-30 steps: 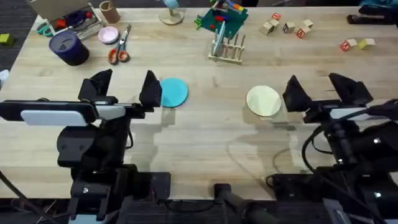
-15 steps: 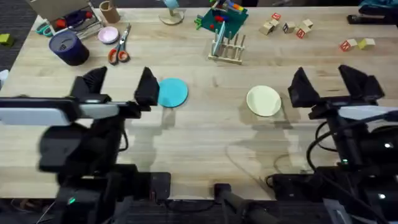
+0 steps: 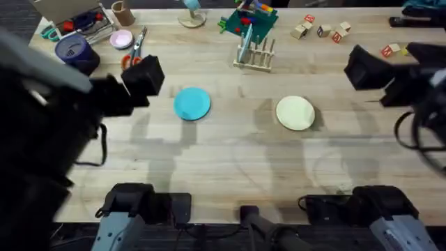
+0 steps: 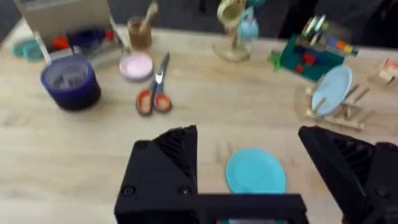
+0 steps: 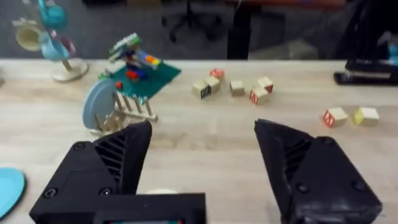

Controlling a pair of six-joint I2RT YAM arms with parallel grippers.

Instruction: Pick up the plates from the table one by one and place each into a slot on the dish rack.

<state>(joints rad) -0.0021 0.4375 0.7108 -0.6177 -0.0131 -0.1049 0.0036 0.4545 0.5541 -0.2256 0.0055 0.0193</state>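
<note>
At the far left of the surface stand a dark blue cylindrical container, a pink round lid and orange-handled scissors. The left end effector is raised above the left part of the surface with its black fingers spread wide, holding nothing; in the left wrist view the sky-blue plate lies flat on the wood between and beyond the two fingers. In the overhead view this plate rests left of centre, just beside the dark mass of the left arm. Behind the middle stands the dish rack, a pale wooden base with upright pegs, and a pale blue plate already stands on edge in one of its slots. A green toy-brick build sits just behind the rack. The cream-yellow plate lies flat right of centre, well apart from the blue one. Small wooden blocks are scattered at the rear right. The right end effector is likewise lifted, fingers wide apart and empty, facing the small wooden blocks.
</note>
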